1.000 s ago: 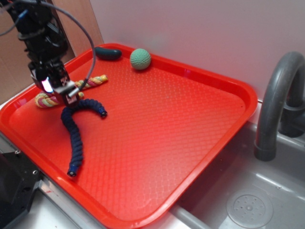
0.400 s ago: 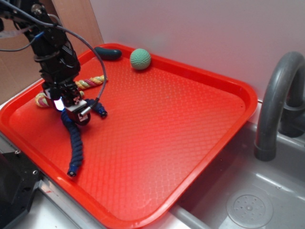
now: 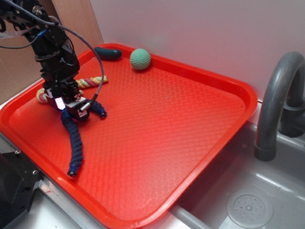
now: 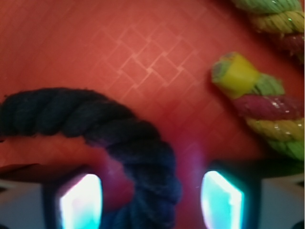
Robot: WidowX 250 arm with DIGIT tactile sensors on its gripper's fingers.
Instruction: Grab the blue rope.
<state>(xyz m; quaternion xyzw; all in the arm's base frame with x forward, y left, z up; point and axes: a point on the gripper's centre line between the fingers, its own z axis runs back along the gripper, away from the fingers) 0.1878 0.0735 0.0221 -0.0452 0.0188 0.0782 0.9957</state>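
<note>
- The pincer (image 3: 76,110) is sitting low over the bend of the blue rope (image 3: 75,140), jaws spread to either side of it, not clamped.
- The blue rope is lying on the red tray (image 3: 190,119), just beside the multicoloured rope (image 3: 88,82).
</note>
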